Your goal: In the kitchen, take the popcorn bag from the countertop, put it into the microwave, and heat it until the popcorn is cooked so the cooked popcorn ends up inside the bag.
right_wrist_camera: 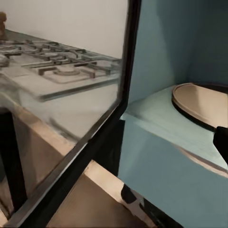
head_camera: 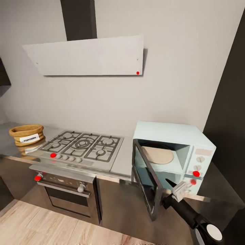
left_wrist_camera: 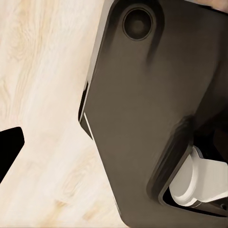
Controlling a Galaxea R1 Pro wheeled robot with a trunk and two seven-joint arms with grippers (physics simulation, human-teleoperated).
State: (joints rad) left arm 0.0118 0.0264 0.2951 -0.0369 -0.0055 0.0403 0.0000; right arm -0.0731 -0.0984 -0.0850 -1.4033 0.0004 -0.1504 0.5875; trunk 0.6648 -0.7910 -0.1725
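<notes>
Opening the door of the boxy pale mint-blue microwave (head_camera: 177,149) looks like the step in hand. Head view: the right gripper (head_camera: 171,184) sits at the free edge of the dark-framed glass door (head_camera: 147,177), which stands swung out; whether its fingers are apart or together cannot be told. Far off to the gripper's left, beyond the steel gas hob (head_camera: 83,145), the squat tan-brown popcorn bag (head_camera: 27,134) rests on the grey countertop (head_camera: 124,158). Left wrist view: dark robot bodywork (left_wrist_camera: 152,104) hangs over the light wood floor (left_wrist_camera: 42,95); the left claw's state cannot be told. Right wrist view: just ahead of the claw lie the door's glass pane (right_wrist_camera: 71,85) and the round beige turntable (right_wrist_camera: 204,102). To do this well, swing the door fully wide before fetching the bag.
</notes>
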